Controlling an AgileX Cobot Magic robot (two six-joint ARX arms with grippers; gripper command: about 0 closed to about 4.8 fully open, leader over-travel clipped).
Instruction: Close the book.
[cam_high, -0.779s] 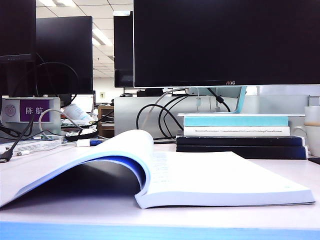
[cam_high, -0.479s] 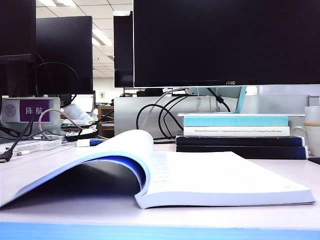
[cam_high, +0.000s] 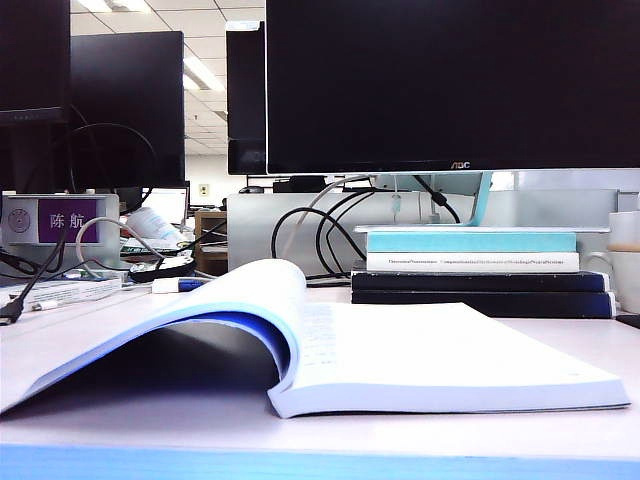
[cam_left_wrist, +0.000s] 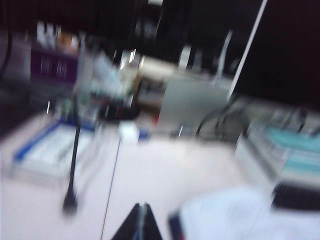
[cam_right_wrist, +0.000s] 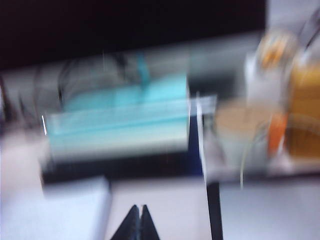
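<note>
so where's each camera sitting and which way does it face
Exterior view: low at the table's front edge, facing the open book, book stack and monitor; no arm shows.
Left wrist view: above the table, blurred, facing the clutter behind; left gripper, fingertips together.
Right wrist view: blurred, facing the stack; right gripper, fingertips together.
Shared: all three show the teal-topped stack.
</note>
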